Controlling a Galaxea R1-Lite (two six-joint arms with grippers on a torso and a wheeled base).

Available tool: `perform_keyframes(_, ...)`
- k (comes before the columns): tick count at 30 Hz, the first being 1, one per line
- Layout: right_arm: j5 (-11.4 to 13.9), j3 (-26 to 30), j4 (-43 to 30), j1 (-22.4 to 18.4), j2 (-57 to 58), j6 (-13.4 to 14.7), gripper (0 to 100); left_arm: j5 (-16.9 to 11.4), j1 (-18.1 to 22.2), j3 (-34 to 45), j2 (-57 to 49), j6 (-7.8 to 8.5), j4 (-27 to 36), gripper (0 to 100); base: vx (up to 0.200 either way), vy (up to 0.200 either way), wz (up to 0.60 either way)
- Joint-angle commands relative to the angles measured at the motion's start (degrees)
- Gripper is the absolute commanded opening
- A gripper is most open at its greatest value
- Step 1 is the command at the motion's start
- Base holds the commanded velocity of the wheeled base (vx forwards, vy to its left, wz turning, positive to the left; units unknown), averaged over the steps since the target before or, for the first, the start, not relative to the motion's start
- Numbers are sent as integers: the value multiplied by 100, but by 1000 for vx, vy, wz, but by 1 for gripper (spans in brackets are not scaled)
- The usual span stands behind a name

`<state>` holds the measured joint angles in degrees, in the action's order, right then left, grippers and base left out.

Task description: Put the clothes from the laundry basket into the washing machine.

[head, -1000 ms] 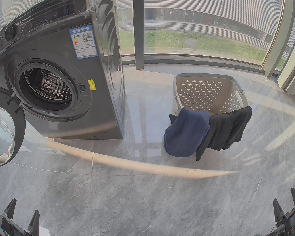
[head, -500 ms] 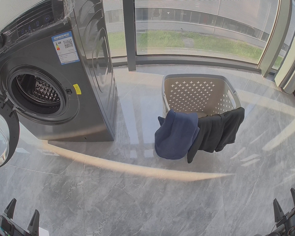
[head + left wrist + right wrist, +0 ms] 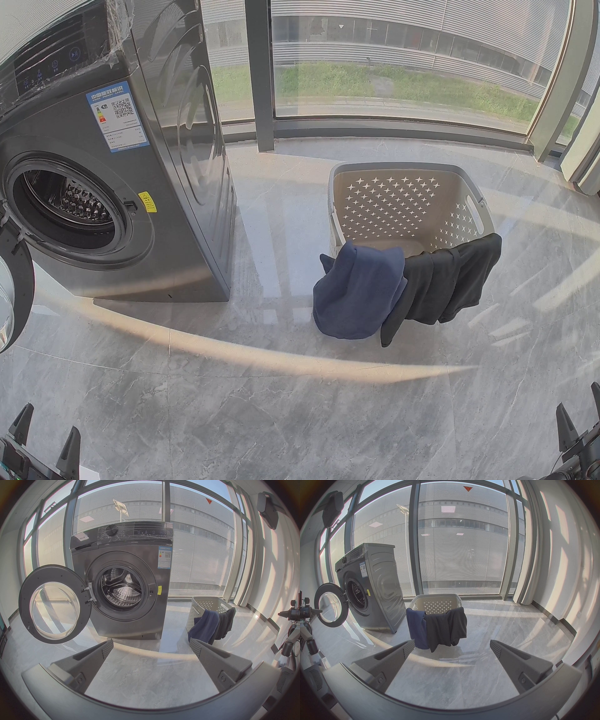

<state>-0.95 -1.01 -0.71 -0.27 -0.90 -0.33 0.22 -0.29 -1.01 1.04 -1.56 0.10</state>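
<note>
- Left pincer [image 3: 150,645] and right pincer [image 3: 450,644] are seen spread and empty, held low over the floor [image 3: 281,406], well apart from the clothes.
- The blue garment [image 3: 357,294] and black garment [image 3: 447,281] are draped side by side over the near rim of the laundry basket [image 3: 409,170], mostly hanging outside it. Their edges overlap.
- Risk: both pieces may be lifted at once, since the black cloth is tucked against the blue one. A bulky double load could catch on the drum opening [image 3: 122,587].
- Risk: the basket looks light and the floor is glossy, so it may be dragged or tipped toward the robot if the cloth is pulled sideways instead of lifted off the rim.
- Risk: a shallow pinch on loose fabric may slip, and a garment would be dropped on the floor between basket and machine.
- Risk: trailing cloth may be left hanging over the door seal if it is released too early.
- The washing machine [image 3: 181,187] stands to the left of the basket, its mouth uncovered.
- The door [image 3: 53,603] is swung wide on the machine's left side. It is judged the main obstacle, and could be struck by the left arm on approach.
- A window [image 3: 400,56] and its post [image 3: 257,75] stand behind, clear of the route.
</note>
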Motion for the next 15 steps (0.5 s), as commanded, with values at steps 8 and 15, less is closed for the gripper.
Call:
perform_keyframes(8, -2, 75, 0, 0, 64, -2, 100, 4, 3, 84, -68, -11, -1, 100, 0, -200, 0)
perform_keyframes(15, -2, 75, 0, 0, 64, -2, 100, 4, -6, 92, -68, -11, -1, 100, 0, -200, 0)
